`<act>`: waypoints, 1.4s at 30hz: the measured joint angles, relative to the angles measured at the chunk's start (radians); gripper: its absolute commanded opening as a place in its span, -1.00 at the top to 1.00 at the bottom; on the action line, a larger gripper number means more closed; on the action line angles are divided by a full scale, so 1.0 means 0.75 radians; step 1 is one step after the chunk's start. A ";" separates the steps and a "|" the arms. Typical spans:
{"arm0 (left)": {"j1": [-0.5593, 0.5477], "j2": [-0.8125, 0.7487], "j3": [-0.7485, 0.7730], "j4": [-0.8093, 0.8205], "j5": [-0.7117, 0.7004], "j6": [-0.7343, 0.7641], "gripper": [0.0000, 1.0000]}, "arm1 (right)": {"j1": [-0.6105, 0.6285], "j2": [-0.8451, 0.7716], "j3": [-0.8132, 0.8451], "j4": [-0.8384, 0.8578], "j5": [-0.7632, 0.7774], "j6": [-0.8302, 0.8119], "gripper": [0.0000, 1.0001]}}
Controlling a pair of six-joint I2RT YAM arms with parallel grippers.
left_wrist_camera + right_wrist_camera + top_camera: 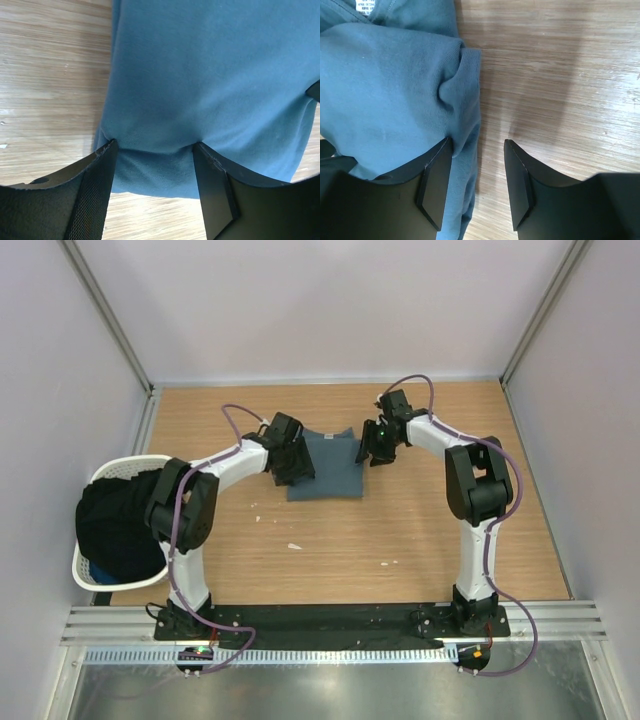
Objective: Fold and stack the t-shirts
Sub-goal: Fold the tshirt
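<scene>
A slate blue-grey t-shirt point(328, 468) lies folded into a rectangle on the wooden table, back centre. My left gripper point(296, 476) is at its left edge. In the left wrist view the left gripper point(155, 145) is open, its fingertips pressed onto the shirt point(210, 75) with the cloth's edge between them. My right gripper point(373, 457) is at the shirt's upper right corner. In the right wrist view the right gripper point(478, 141) is open, one finger on the rumpled shirt edge point(385, 85), the other over bare wood. A white neck label point(365, 6) shows.
A white plastic laundry basket point(84, 562) stands at the table's left edge, holding dark cloth point(115, 520) that hangs over its rim. Small white specks point(294, 546) lie on the wood in front of the shirt. Walls enclose the table on three sides.
</scene>
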 measured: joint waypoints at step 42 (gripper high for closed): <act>0.249 -0.885 -0.358 -0.277 0.121 0.194 -1.00 | -0.064 -1.149 -0.521 -0.043 0.564 0.146 -1.00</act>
